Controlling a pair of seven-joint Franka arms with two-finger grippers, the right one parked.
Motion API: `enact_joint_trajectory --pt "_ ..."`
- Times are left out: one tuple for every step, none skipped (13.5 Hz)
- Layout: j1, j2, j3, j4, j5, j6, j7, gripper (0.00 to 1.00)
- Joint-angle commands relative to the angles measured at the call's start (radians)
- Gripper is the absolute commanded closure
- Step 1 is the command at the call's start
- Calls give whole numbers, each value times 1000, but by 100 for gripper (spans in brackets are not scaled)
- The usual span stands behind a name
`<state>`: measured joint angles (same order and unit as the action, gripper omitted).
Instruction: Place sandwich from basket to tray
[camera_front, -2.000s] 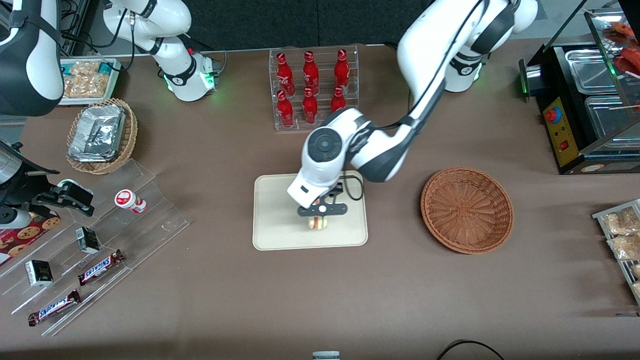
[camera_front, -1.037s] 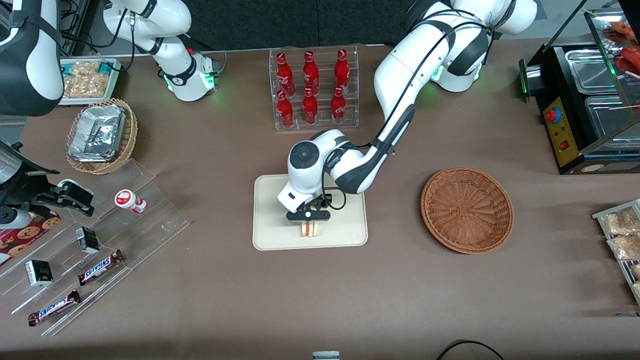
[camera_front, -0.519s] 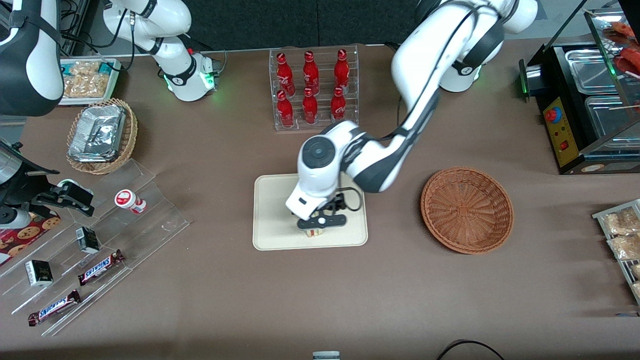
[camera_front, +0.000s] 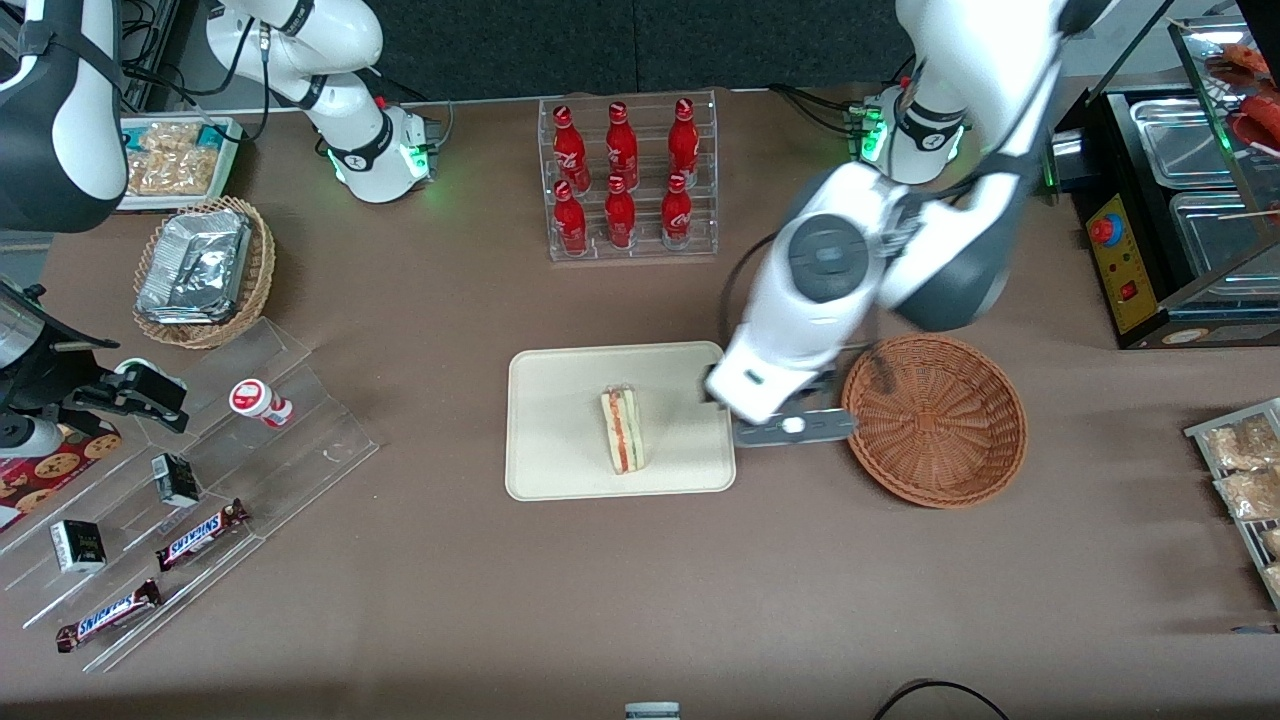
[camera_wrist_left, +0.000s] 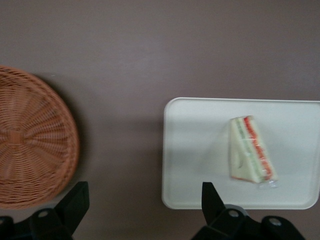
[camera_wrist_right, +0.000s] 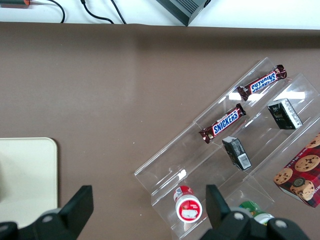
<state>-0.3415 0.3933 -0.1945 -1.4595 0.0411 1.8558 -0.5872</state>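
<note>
The sandwich (camera_front: 622, 430) stands on edge on the tray (camera_front: 560, 400), near the middle of it, with its long axis running from the side near the front camera toward the side away from it, and the coloured filling edge faces up. The claw (camera_front: 793, 428) hangs above the bare strip of bench between the tray and the basket (camera_front: 935, 420), well clear of the sandwich; its fingers (camera_wrist_left: 75, 200) are spread wide and hold nothing. So the sandwich lies from the claw toward the parked arm's end, and the basket, which looks empty, lies the other way. In my judgement the placing is done and only the retreat remains.
</note>
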Motion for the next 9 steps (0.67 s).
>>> enact_joint_trajectory --pt "117 -276 -5 -348 -43 76 186 1" --pt "160 -324 -3 -383 -44 62 245 1" --pt "205 -364 -2 -393 -47 27 295 1" --pt "241 -398 -2 -392 -64 -30 341 1" --pt "275 -433 0 -392 -70 -70 381 1" --pt "310 -468 0 -392 -69 -105 430 1" --pt "341 -494 1 -388 -70 -139 485 1" --pt "370 -517 1 -380 -70 -170 518 0" --pt "380 -521 1 -336 -64 -219 526 0"
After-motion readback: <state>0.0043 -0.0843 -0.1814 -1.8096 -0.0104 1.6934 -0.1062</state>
